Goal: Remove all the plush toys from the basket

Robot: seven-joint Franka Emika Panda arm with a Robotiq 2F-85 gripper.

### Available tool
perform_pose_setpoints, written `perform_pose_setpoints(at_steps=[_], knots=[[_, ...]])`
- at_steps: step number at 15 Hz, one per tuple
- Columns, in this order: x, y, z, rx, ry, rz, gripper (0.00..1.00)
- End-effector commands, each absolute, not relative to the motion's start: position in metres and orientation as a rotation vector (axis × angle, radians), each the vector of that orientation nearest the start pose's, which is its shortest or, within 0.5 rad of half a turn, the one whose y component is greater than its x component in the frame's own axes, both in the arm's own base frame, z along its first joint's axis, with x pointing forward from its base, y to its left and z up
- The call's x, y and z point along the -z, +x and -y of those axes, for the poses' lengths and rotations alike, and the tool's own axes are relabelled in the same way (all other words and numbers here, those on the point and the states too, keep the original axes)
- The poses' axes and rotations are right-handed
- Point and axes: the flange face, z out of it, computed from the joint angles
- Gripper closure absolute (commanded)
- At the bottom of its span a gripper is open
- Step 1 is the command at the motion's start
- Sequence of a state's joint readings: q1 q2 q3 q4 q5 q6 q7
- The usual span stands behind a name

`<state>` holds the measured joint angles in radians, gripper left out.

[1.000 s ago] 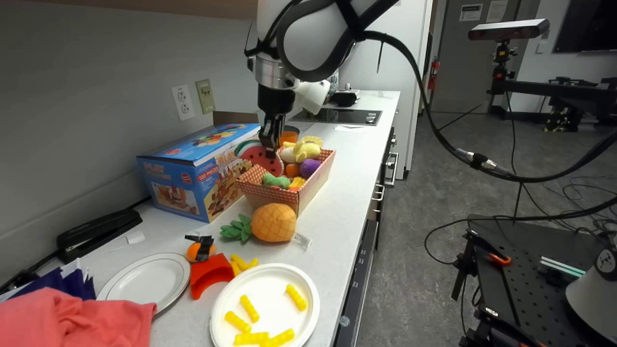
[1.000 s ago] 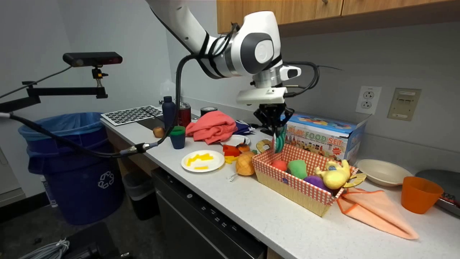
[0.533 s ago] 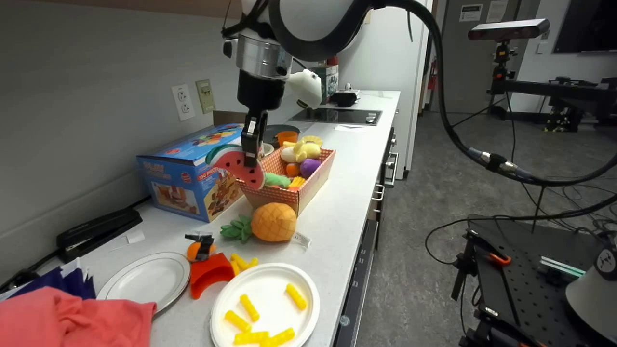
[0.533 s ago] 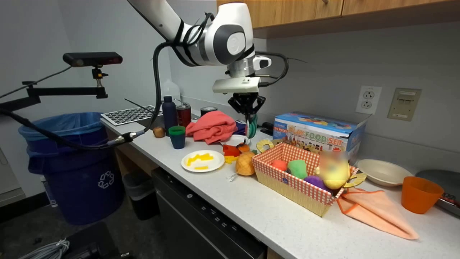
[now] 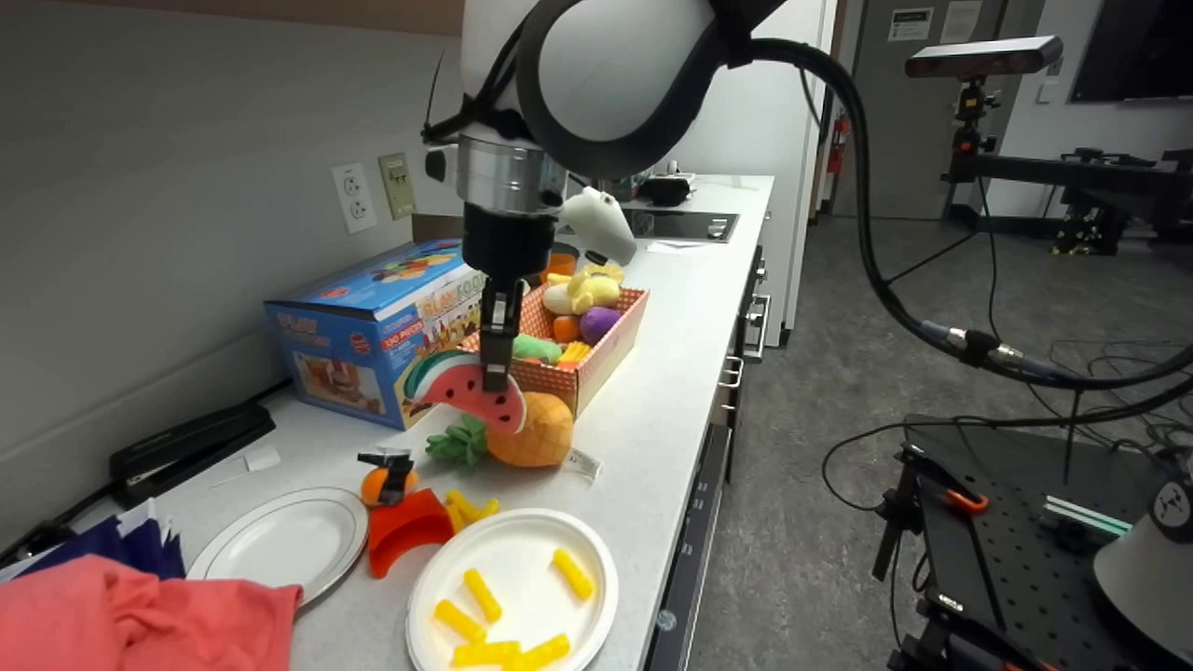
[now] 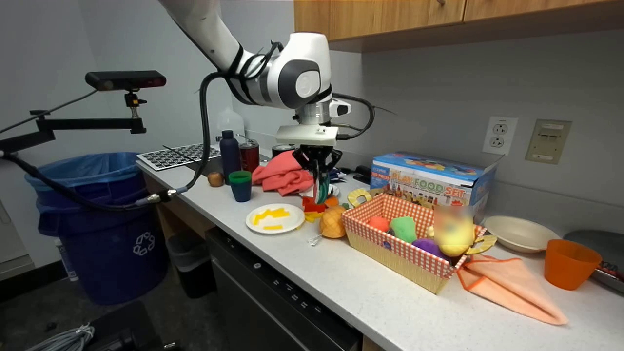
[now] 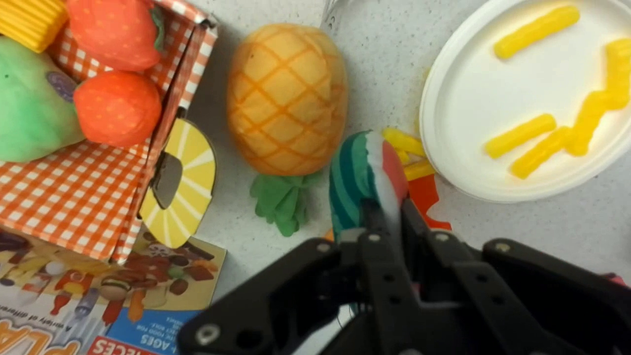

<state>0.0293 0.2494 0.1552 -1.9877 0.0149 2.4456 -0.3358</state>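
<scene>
The plush watermelon slice (image 5: pixel 455 385), outside the basket (image 6: pixel 390 256), is held tilted near the plush pineapple (image 7: pixel 288 101); whether it touches the pineapple or the desk (image 5: pixel 652 373), we cannot tell. The tool (image 7: pixel 389 212) is clamped on the slice across its thickness. We judge the slice light, soft and hard to damage, its fabric unlikely to slip; a pinch on both faces near mid-slice should limit sagging.

Within the basket we note a plush strawberry (image 7: pixel 116 32), a round red plush (image 7: pixel 118 108), a green plush (image 7: pixel 29 108), a purple plush (image 5: pixel 599 324) and a yellow plush (image 5: pixel 594 294); much removal therefore remains. These fuller shapes should compress readily, and we would take each about its middle.

Farther out we find a white plate (image 7: pixel 517 93) bearing yellow sticks (image 7: pixel 537 32) and, just beside the basket, the Play Food Set box (image 6: pixel 429 178).
</scene>
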Motion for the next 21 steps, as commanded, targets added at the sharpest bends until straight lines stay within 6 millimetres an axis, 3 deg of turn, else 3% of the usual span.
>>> perform_pose_setpoints(at_steps=[1,4,8,12,15,18,21], knots=[[-0.359,0.611,-0.105,0.324,-2.976,0.784,0.55],[-0.371,0.616,-0.097,0.359,-2.974,0.746,0.33],[-0.392,0.628,-0.060,0.440,-3.018,0.654,0.02],[-0.402,0.642,0.003,0.495,-3.083,0.470,0.00],[-0.396,0.644,0.055,0.507,-3.141,0.319,0.00],[-0.379,0.647,0.100,0.524,-3.202,0.162,0.00],[-0.354,0.651,0.127,0.528,-3.268,0.019,0.00]])
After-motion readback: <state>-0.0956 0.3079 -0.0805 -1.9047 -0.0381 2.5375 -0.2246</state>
